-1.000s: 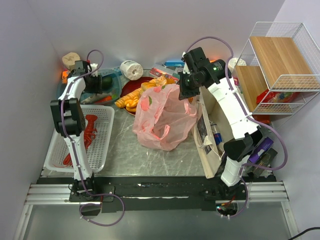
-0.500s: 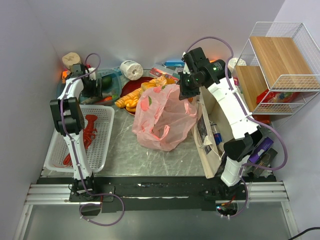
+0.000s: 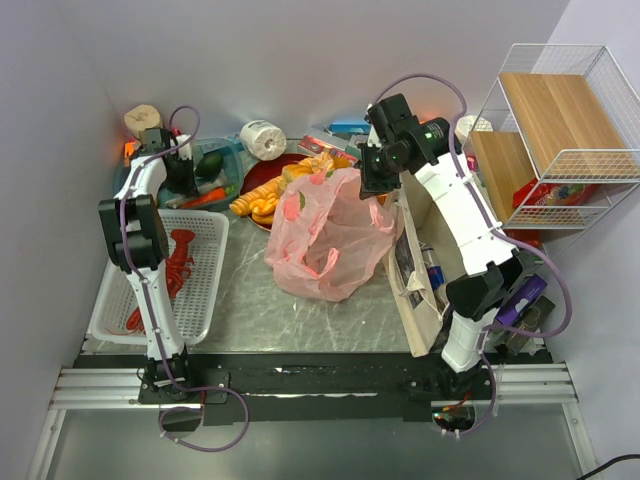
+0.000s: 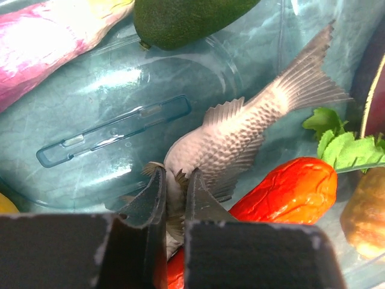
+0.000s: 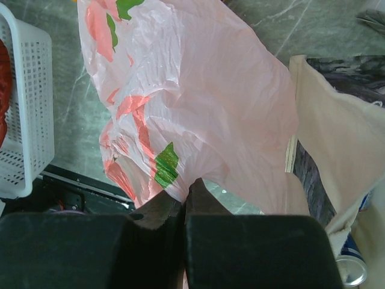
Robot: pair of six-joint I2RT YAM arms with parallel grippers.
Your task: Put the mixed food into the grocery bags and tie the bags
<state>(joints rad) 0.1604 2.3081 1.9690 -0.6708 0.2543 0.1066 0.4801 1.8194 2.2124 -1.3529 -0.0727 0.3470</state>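
Your left gripper point(image 4: 175, 176) is clamped on the toy fish point(image 4: 240, 135) near its head end, down in the translucent blue tray point(image 4: 90, 126) at the far left of the table. The tail fans away from the fingers, and the red pepper point(image 4: 289, 189) lies against the fish's lower side. The bite is narrow and sits off the middle of the body, so lift straight up and slowly. The tail will likely swing, and it could drag the pepper or catch the tray wall. Your right gripper point(image 5: 183, 192) has its fingers together on a fold of the pink bag point(image 5: 204, 102), holding that edge up just beside the canvas tote point(image 5: 337, 132). Hold that pinch high and steady, because the thin film looks ready to slump. Neither view shows how wide the opening stands, so carry the fish over the bag from above. Lower it until it is inside the film, and only then part the fingers.
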